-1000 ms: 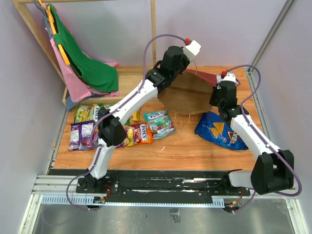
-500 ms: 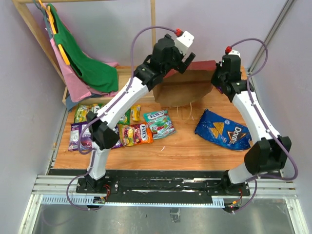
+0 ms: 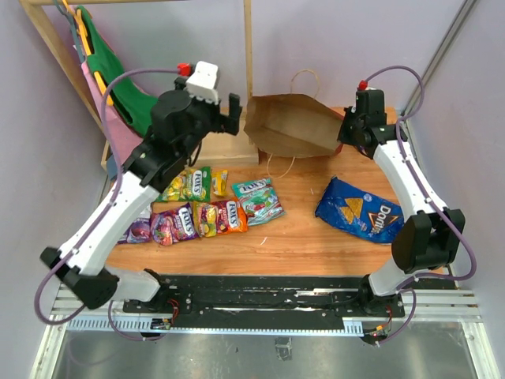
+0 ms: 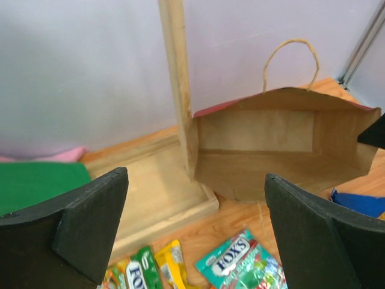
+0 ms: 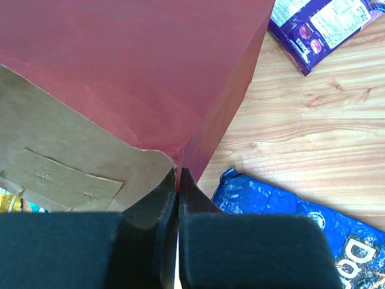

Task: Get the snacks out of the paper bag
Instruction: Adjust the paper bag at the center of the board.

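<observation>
The paper bag (image 3: 292,126) is at the far middle of the table (image 3: 300,237) with its brown inside turned towards the left, and the right hand (image 5: 178,179), pressed together, pinches the bag's dark red edge at its right end. The left hand (image 3: 225,118) hovers just left of the bag with its fingers spread wide and nothing between them. The candy packets (image 3: 213,205) lie scattered on the near-left part of the table, and the blue Doritos bag (image 3: 359,209) lies flat to the right, near the right arm.

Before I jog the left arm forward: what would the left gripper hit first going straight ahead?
Probably the upright wooden post, almost dead ahead of the open left gripper. The paper bag sits just right of it, mouth facing the gripper, so a slight offset could land there instead.
</observation>
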Robot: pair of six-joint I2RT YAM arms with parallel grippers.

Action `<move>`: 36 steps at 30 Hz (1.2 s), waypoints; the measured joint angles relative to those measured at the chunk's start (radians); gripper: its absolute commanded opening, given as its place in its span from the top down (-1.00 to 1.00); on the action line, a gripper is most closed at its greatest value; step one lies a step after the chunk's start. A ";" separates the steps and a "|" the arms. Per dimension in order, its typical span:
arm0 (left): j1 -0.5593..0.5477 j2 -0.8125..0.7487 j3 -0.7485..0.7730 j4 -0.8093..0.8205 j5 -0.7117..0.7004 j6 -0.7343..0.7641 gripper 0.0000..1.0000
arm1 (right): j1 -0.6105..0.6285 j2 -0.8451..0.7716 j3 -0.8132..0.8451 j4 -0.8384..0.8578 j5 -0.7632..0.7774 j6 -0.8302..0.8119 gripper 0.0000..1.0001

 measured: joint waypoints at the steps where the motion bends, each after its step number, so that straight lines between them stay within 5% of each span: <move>1: 0.008 -0.043 -0.049 0.012 0.004 -0.021 -0.99 | -0.002 0.000 0.000 0.000 -0.006 0.000 0.99; 7: 0.130 -0.152 -0.278 0.090 0.021 -0.166 -0.97 | -0.009 0.000 0.000 0.000 -0.040 0.000 0.99; 14: 0.141 -0.114 -0.628 0.170 0.083 -0.301 -0.90 | -0.031 0.000 0.000 0.001 -0.067 0.000 0.99; 23: 0.141 -0.105 -0.782 0.356 0.186 -0.384 -0.90 | -0.041 0.000 -0.013 0.007 -0.098 0.000 0.99; 29: 0.141 -0.034 -0.752 0.468 0.204 -0.373 -0.98 | -0.042 -0.002 -0.017 0.009 -0.105 0.000 0.99; 36: 0.145 0.231 -0.365 0.500 0.164 -0.271 -0.91 | -0.042 -0.002 -0.019 0.011 -0.113 -0.002 0.99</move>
